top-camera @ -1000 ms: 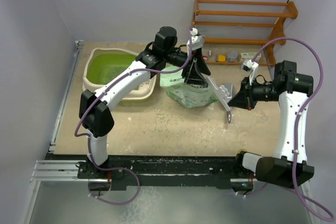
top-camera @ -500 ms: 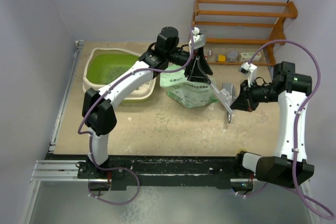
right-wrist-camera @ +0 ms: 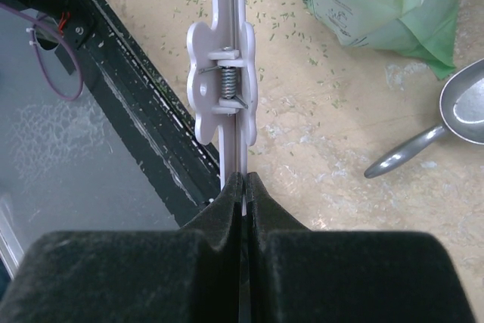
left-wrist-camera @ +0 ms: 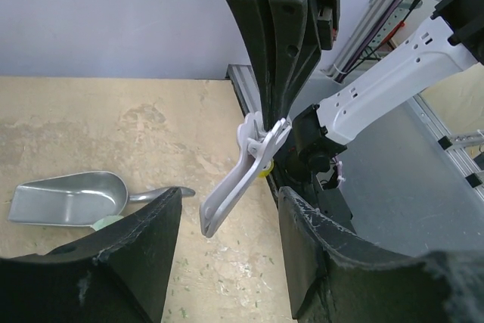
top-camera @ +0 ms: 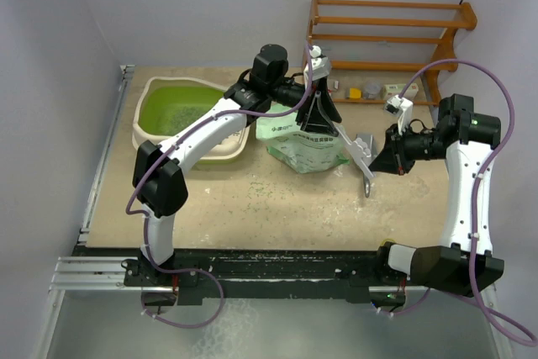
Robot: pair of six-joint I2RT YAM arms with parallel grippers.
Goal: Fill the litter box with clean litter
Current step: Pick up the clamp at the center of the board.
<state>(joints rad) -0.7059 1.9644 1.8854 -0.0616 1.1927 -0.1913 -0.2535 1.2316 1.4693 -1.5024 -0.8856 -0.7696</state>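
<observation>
The cream litter box (top-camera: 145, 128) with a lime-green inside stands at the back left, with green litter pellets (top-camera: 172, 111) in it. A pale green printed bag (top-camera: 307, 147) stands at mid-table. My left gripper (top-camera: 319, 119) hovers over the bag's top; in its wrist view it (left-wrist-camera: 227, 262) is open and empty. My right gripper (top-camera: 380, 161) is to the right of the bag and is shut (right-wrist-camera: 243, 179) on a long white bag clip (right-wrist-camera: 223, 88), which it holds above the table. The clip also shows in the left wrist view (left-wrist-camera: 242, 179).
A metal scoop (left-wrist-camera: 72, 198) lies on the table beside the bag, also seen from above (top-camera: 361, 145). Loose pellets (right-wrist-camera: 280, 13) are scattered on the tabletop. A wooden rack (top-camera: 387, 39) with small items stands at the back right. The black base rail (top-camera: 269, 266) runs along the near edge.
My right gripper has stayed in about the same place with the clip. My left arm has shifted slightly right over the bag.
</observation>
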